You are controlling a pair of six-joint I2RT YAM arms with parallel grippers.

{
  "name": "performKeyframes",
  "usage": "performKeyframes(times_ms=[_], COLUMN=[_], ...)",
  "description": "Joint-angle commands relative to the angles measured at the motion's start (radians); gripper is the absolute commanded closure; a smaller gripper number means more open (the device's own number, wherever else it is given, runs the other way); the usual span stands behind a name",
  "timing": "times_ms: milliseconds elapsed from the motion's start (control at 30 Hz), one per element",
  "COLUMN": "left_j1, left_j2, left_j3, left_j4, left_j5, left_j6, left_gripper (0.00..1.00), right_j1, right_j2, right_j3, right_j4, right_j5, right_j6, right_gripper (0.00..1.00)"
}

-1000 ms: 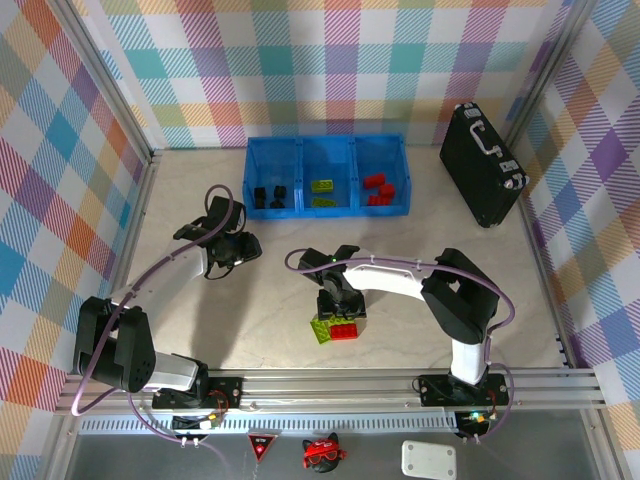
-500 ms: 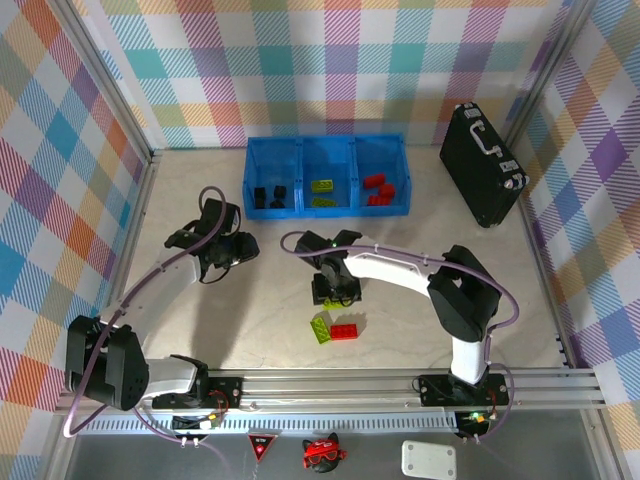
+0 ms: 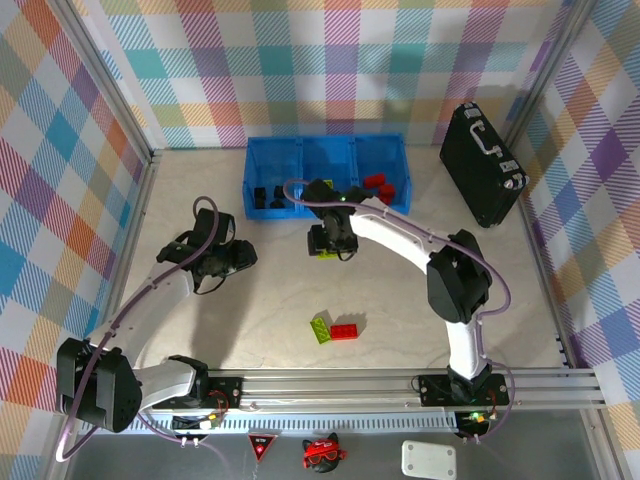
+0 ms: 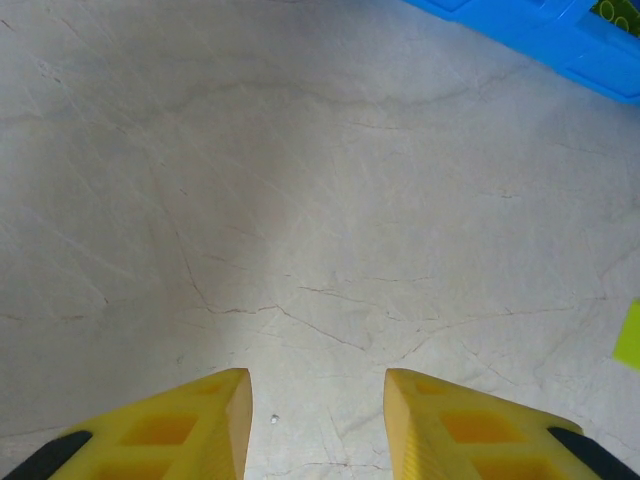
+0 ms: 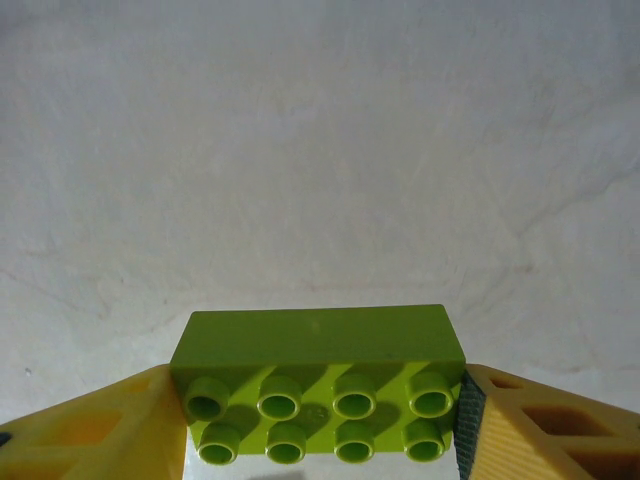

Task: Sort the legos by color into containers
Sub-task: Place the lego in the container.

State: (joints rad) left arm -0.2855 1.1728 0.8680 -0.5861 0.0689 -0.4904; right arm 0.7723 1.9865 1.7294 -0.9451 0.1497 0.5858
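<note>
The right arm [image 3: 400,235] has swung up the table, away from the near edge and toward the blue bins [image 3: 380,212]. A second ago the right gripper [image 3: 333,240] was low over the loose bricks. Now it hangs just in front of the middle bin. Its fingers are closed on a lime green brick [image 5: 318,390], one finger on each short end, with the bumps facing the camera. I think this brick is on its way to the green bin, and it only needs to go a bit farther and then be let go.

The left arm [image 3: 150,295] has slid a little toward the near side. The left gripper [image 4: 317,420] is partly open, with a small gap between its yellow fingers and nothing in it. Only bare table shows under it.

The table [image 3: 250,320] is pale stone with thin cracks. Bright checked walls [image 3: 330,60] stand around it. A black case [image 3: 482,165] with a silver handle lies by the right wall.

Black bricks [image 3: 265,195] sit in the left bin and red bricks [image 3: 380,185] in the right one. Two are still out near the front: a second green brick [image 3: 320,328] touching a red brick [image 3: 345,331]. So the job looks nearly done.
</note>
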Motion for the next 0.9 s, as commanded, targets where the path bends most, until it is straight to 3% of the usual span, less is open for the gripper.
performKeyframes(times_ms=[0, 700, 867], left_j1=[0.011, 0.011, 0.011], left_j2=[-0.029, -0.087, -0.106], left_j3=[-0.012, -0.016, -0.014], left_j4=[-0.041, -0.070, -0.084], left_j5=[0.003, -0.017, -0.026], left_j6=[-0.014, -0.039, -0.042], left_gripper=[0.60, 0.61, 0.61], right_j1=[-0.032, -0.162, -0.187], right_j2=[0.049, 0.421, 0.462], right_j3=[0.089, 0.662, 0.687], right_j4=[-0.026, -0.057, -0.020], right_j5=[0.010, 0.064, 0.073], right_j6=[-0.072, -0.197, -0.200], right_gripper=[0.36, 0.35, 0.35])
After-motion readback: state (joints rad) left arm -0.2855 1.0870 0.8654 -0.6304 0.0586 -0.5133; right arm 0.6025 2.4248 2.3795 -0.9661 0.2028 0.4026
